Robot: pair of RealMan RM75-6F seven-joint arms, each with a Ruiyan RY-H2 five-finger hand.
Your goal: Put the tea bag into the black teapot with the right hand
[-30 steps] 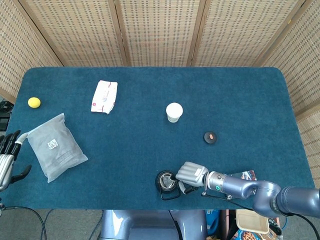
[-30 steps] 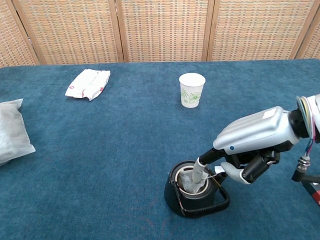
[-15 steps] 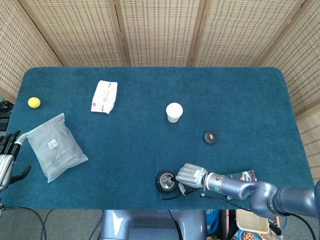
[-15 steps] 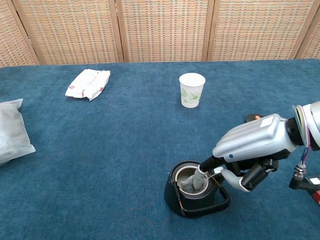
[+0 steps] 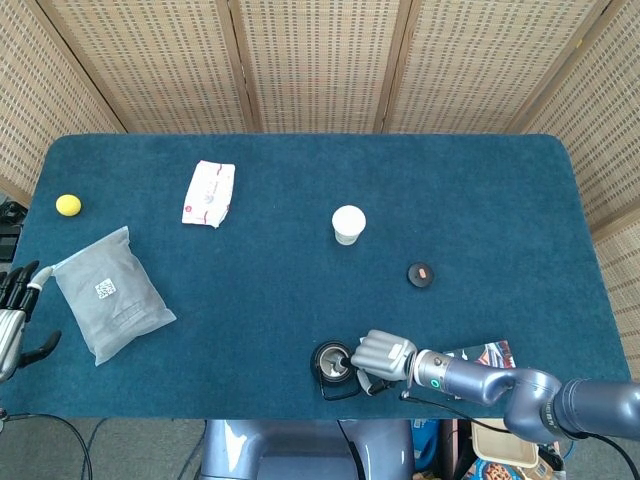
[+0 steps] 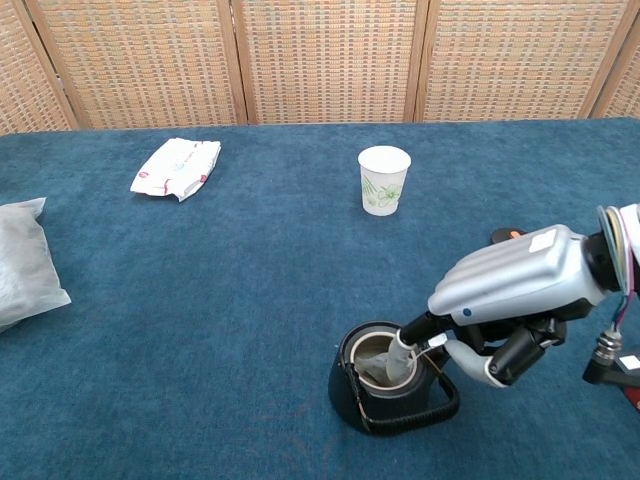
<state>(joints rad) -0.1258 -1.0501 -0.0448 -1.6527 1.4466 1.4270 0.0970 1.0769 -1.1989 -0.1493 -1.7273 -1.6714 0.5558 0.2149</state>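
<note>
At the far left edge I see my left hand (image 5: 14,318) resting off the table, fingers apart and holding nothing. Beside it lies a grey pouch (image 5: 108,294), with a yellow ball (image 5: 68,205) behind it and a white packet (image 6: 176,166) further along. Mid-table stands a paper cup (image 6: 384,180); I cannot tell what is in it. Near the front edge sits the black teapot (image 6: 385,392), lid off, and the tea bag (image 6: 385,362) is down inside its mouth. My right hand (image 6: 510,297) has a fingertip at the bag in the opening, its thumb apart outside the rim. A small black disc (image 5: 421,274) lies behind it.
</note>
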